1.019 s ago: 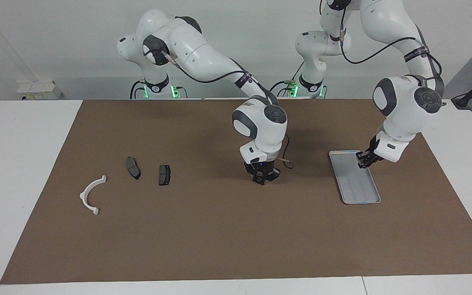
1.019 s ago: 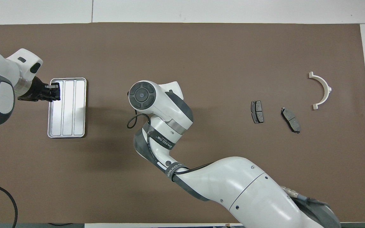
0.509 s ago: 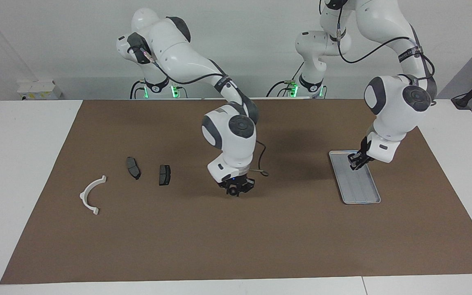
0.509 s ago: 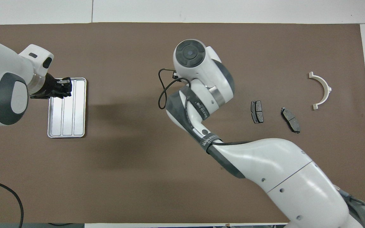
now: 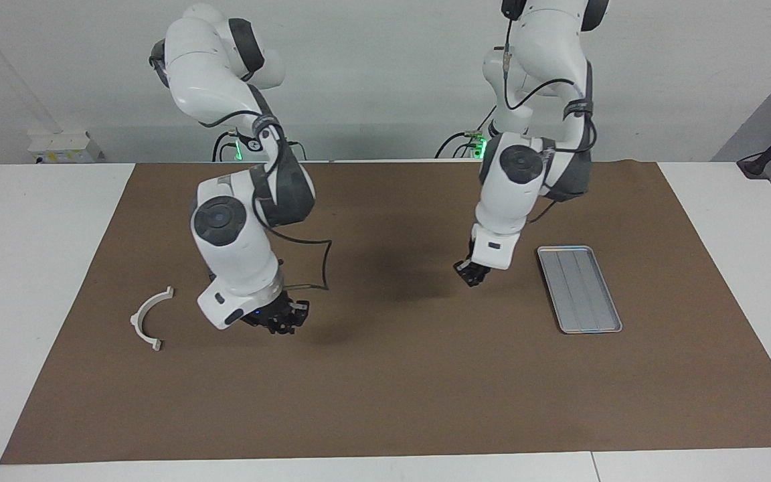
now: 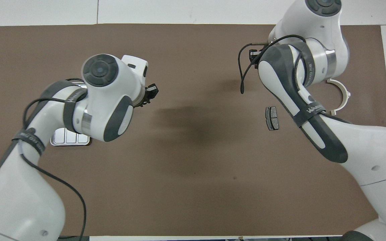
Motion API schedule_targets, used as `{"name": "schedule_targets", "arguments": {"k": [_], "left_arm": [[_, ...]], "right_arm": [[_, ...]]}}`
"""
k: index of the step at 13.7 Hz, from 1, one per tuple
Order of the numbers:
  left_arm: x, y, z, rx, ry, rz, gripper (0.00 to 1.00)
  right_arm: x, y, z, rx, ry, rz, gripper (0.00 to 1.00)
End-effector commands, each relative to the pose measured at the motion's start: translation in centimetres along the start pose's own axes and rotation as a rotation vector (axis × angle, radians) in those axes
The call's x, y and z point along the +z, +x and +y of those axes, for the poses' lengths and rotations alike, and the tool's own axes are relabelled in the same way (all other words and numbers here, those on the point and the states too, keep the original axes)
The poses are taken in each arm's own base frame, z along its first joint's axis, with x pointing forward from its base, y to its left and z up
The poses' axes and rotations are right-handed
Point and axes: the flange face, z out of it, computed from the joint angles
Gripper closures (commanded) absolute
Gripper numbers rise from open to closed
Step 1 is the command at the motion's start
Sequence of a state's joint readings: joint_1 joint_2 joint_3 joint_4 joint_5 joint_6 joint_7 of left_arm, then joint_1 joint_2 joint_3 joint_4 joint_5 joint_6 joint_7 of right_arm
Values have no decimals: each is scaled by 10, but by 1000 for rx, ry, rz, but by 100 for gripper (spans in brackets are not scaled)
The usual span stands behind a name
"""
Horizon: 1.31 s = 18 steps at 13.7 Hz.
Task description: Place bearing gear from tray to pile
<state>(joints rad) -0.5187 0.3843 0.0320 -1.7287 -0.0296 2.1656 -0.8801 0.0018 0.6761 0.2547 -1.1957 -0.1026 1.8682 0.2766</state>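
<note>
Changes since a second ago: the right arm has swung from the mat's middle to the pile. The left arm has lifted off the tray toward the middle. The tray has not shifted.

1. White bracket [image 5: 135, 319], part of the pile: lies flat on the brown mat [image 5: 385, 388] at the right arm's end of the tabletop, untouched.
2. Right gripper [image 5: 282, 320]: hangs well above the mat, some way from the bracket. Whether it grips anything cannot be told.
3. Left gripper [image 5: 472, 274]: its fingers are closed on nothing visible. It hangs over bare mat near the tray.
4. Tray [image 5: 579, 331]: toward the left arm's end. Its ridged floor looks bare.
5. Bearing gear: not visible anywhere. It is probably carried by the right gripper.

Risks: released from this height, a round gear may roll off away from the pile. A blind descent may knock the pads.

Hidden: one brake pad [image 6: 272, 117] shows from overhead, and the other is under the right arm. Both are masked in the facing view. From overhead the right gripper is covered by its own wrist, and the tray is mostly covered by the left arm.
</note>
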Motion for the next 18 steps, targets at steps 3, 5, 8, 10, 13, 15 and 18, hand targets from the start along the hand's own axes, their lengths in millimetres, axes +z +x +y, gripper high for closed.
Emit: {"name": "schedule_targets", "arguments": {"k": [3, 5, 8, 10, 13, 15, 18], "left_arm": [[44, 0, 36, -10, -24, 19, 100], [50, -7, 39, -2, -14, 14, 100], [61, -10, 38, -24, -11, 18, 100], [65, -16, 40, -17, -9, 17, 100], [72, -21, 38, -15, 1, 9, 100], [72, -21, 38, -14, 3, 8, 100], [77, -23, 36, -13, 10, 3, 100]], "right_arm": [[45, 10, 52, -49, 28, -65, 100], [63, 12, 63, -50, 25, -80, 100], [78, 13, 66, -56, 4, -92, 100], [89, 15, 70, -53, -3, -89, 100], [97, 20, 80, -52, -24, -51, 100], [101, 19, 81, -57, -31, -58, 100], [108, 19, 83, -53, -29, -67, 100]]}}
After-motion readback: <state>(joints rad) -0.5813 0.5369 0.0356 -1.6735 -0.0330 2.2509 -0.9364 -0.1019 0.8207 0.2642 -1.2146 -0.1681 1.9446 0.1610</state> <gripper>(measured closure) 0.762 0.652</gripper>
